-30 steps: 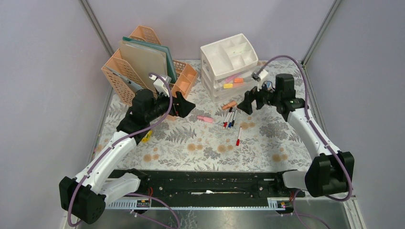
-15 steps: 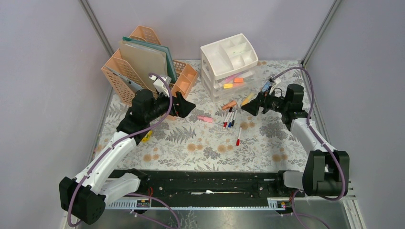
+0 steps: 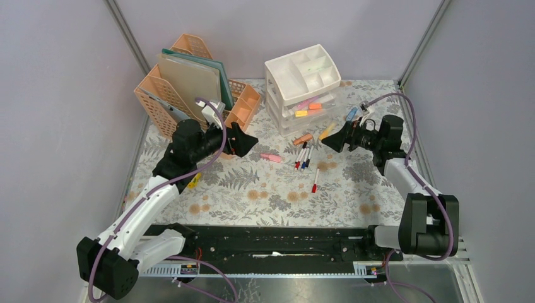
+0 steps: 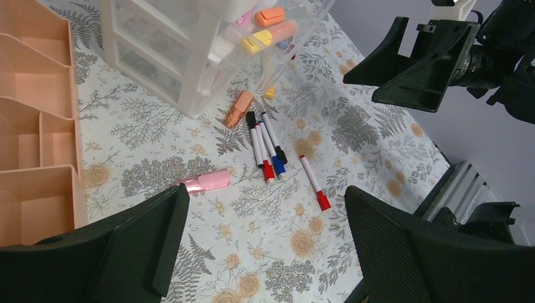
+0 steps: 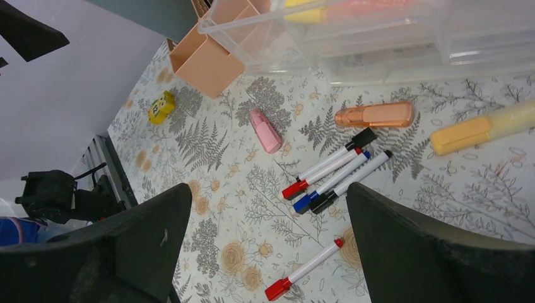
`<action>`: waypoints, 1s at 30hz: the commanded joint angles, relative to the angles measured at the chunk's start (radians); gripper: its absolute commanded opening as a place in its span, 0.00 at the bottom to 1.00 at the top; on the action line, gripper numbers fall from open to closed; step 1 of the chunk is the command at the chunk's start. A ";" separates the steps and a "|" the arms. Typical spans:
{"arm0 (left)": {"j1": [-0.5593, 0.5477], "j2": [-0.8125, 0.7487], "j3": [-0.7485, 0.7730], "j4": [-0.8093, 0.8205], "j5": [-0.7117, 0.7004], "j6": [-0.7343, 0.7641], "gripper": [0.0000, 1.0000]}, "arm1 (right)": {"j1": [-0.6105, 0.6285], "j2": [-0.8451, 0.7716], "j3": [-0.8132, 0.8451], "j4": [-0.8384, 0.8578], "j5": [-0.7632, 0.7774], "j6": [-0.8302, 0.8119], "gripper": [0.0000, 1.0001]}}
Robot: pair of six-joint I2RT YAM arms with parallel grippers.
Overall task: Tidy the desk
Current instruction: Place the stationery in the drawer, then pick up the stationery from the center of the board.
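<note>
From above, the large rectangular table (image 3: 252, 189) under pale fern-printed cloth fills the middle, and the left pincer (image 3: 247, 140) and right pincer (image 3: 329, 140) hover over its far half, both spread wide, holding nothing. In the left wrist view, thin plastic red-, blue- and black-capped markers (image 4: 260, 145) lie loose on it. In the right wrist view they look light, slick and likely to roll on that soft surface, so grip mid-barrel.

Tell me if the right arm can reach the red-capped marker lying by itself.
Probably yes: the right gripper hovers open nearby; the marker lies alone on the desk, nothing over it.
</note>
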 commanded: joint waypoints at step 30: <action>0.009 -0.025 -0.003 0.074 0.044 -0.008 0.99 | -0.044 0.086 -0.089 0.115 0.358 0.249 1.00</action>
